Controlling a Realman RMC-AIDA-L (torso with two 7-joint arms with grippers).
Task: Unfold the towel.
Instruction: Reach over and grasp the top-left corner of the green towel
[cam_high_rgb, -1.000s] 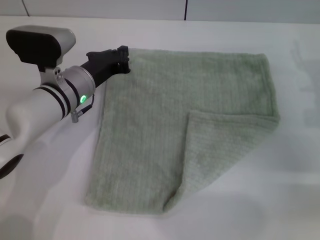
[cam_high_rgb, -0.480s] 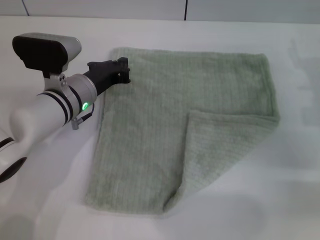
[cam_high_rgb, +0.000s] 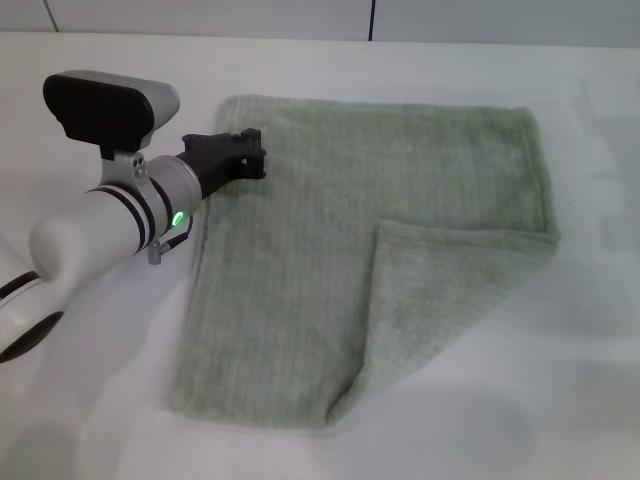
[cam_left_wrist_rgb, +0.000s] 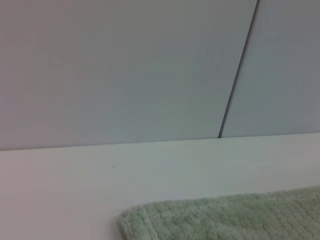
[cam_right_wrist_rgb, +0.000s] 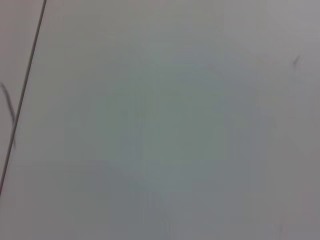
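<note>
Towel first: the pale sage-green ribbed terry towel (cam_high_rgb: 370, 250) lies flat on the white table (cam_high_rgb: 560, 400), but its near right corner is folded over toward the towel's middle, so you see a diagonal crease there. Your left gripper (cam_high_rgb: 250, 152), black and on the white arm, hovers at the towel's far left edge; I cannot tell if its fingers are apart or closed. The folded flap lies at the opposite corner, so the right arm, not in view, seems nearer to it.
</note>
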